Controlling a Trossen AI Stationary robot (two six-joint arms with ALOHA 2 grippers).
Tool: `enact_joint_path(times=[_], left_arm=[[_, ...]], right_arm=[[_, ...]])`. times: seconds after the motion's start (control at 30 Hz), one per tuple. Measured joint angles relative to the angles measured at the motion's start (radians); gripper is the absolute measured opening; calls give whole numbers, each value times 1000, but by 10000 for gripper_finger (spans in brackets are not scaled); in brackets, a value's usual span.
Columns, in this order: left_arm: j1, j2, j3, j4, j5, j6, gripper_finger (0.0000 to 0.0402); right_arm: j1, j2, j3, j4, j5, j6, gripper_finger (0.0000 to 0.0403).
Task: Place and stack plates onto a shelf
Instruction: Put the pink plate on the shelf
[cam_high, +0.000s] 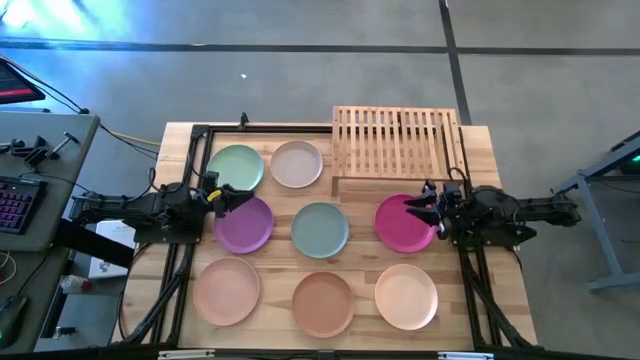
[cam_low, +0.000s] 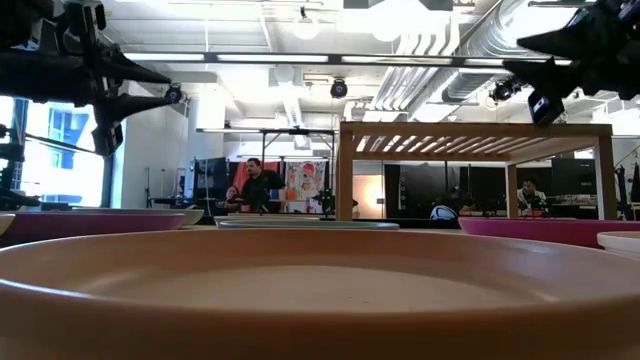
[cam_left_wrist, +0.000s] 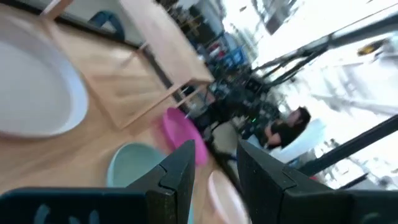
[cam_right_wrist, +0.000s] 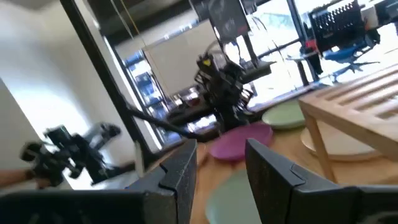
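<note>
Eight plates lie flat on the plank table: mint green (cam_high: 235, 167), pale pink (cam_high: 297, 164), purple (cam_high: 243, 224), grey-teal (cam_high: 320, 229), magenta (cam_high: 405, 222), peach (cam_high: 227, 290), terracotta (cam_high: 322, 303) and cream (cam_high: 406, 296). The slatted wooden shelf (cam_high: 397, 143) stands at the far right and bears nothing. My left gripper (cam_high: 243, 199) is open and empty, raised above the purple plate's far edge. My right gripper (cam_high: 421, 209) is open and empty, raised above the magenta plate. The low view shows both grippers well above the plates, the left (cam_low: 150, 90) and the right (cam_low: 535, 85).
A black frame (cam_high: 200, 132) runs along the table's far and side edges. A desk with a keyboard (cam_high: 20, 200) stands left of the table. People sit in the room behind the table (cam_low: 258, 185). Bare wood shows between the plates and in front of the shelf (cam_high: 370, 190).
</note>
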Motion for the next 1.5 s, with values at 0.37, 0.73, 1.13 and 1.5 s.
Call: enact_joint_path(times=[0.37,0.73,1.13,1.5], left_arm=[[0,8,122,157,-84,188,106],[0,190,389,21,-91,337,106],[0,400,582,-230,-90,434,106],[0,402,587,-294,-39,404,106]], right_arm=[[0,13,131,59,0,-108,123],[0,237,541,-326,30,-131,123],[0,645,940,-796,5,96,123],[0,960,1080,-1047,-7,275,123]])
